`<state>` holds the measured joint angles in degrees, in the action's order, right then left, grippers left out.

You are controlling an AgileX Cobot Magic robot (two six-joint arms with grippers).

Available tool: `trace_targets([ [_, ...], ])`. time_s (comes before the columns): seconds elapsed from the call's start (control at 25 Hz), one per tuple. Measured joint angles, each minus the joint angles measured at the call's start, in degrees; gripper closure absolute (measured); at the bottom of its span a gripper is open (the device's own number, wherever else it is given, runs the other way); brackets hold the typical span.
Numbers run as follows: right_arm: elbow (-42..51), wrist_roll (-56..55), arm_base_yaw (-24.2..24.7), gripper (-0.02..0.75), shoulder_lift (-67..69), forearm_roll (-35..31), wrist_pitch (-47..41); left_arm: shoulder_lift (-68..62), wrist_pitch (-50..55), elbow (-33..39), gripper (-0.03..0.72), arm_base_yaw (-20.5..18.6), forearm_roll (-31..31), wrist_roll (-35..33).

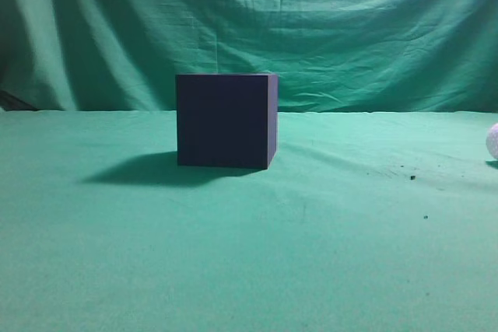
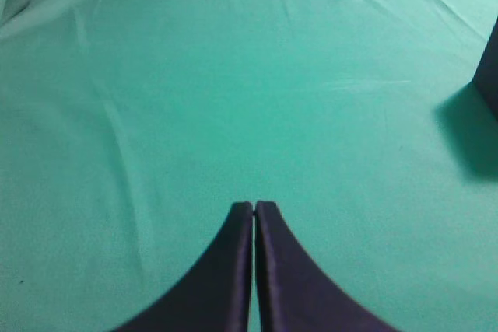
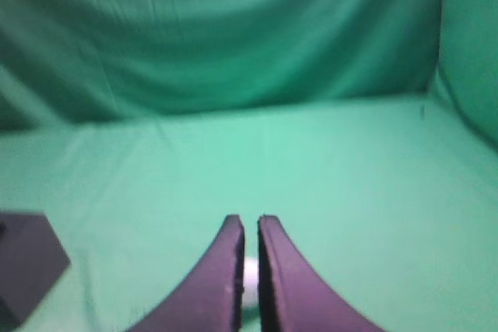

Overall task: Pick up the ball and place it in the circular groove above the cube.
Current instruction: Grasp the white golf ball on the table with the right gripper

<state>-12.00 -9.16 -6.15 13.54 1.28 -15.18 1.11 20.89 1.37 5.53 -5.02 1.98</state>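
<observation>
Centrally on the green cloth-covered bench (image 1: 233, 270) stands the cube (image 1: 226, 120), a matte, near-black navy block with plain faces and sharp edges, casting a shadow to its left. Its top face is not visible from this low exterior angle. The ball (image 1: 492, 141), a small white sphere, lies well apart from the cube at the far right edge of the exterior view, partly cut off by the frame. In the right wrist view a pale white patch, apparently the ball (image 3: 250, 276), shows through the narrow slit between the right gripper (image 3: 250, 221) fingers, beyond them on the cloth; the fingers are dark, curved, and pressed nearly together, gripping nothing. The left gripper (image 2: 254, 206) fingers are likewise closed tip to tip, empty, above bare cloth, with one cube corner (image 2: 490, 68) at the right margin. A wrinkled green backdrop (image 1: 249, 21) hangs behind.
</observation>
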Motion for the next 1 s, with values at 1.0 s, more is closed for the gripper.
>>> trace_targets([
  [1.0, -39.0, 19.5, -4.5, 0.738, 66.5, -9.1, -32.4, 0.0, 0.0, 0.0, 0.688, 0.0, 0.0, 0.0],
])
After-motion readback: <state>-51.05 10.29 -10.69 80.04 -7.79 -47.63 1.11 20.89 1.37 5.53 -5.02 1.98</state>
